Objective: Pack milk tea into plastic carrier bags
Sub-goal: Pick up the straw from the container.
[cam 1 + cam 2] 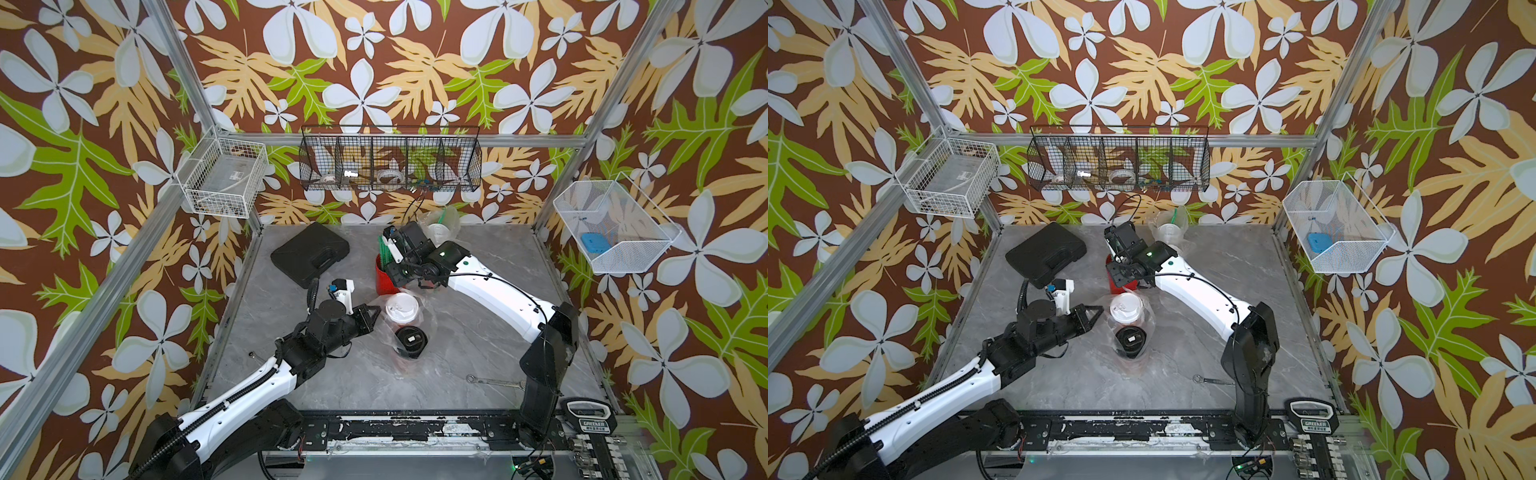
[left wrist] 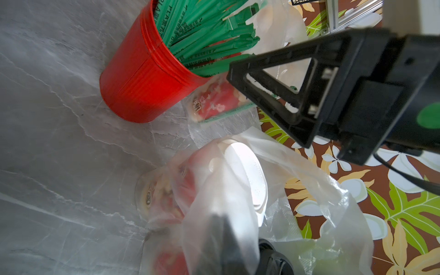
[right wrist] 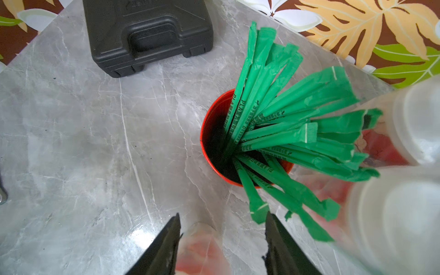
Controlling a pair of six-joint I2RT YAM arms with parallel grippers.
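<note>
While we are looking down on the grey table (image 1: 478, 332), the black wire rack (image 1: 357, 143) is hanging across the upper middle of both top views. Its compartments are holding small pale things we cannot make out. Left of centre, the closed black case (image 1: 309, 253) is lying flat. At centre, the near plastic carrier bag (image 2: 309, 188) is standing around two milk tea cups: the white-lidded cup (image 1: 401, 308) and, just below it in the frame, the black-lidded cup (image 1: 410, 340). Above centre, the far plastic carrier bag (image 1: 453, 220) is sitting at the table's back edge, holding two more white-lidded cups (image 3: 414, 119). Between the two bags the red pot (image 1: 383, 279) is standing upright, packed with green wrapped straws (image 3: 285, 133). The left gripper (image 1: 377, 310) is pinching the film of the near plastic carrier bag beside the white lid, fingers fully together. The right gripper (image 3: 222, 228) is hovering over the red pot with fingers partly apart, gripping nothing; one straw tip is lying just beside a finger.
</note>
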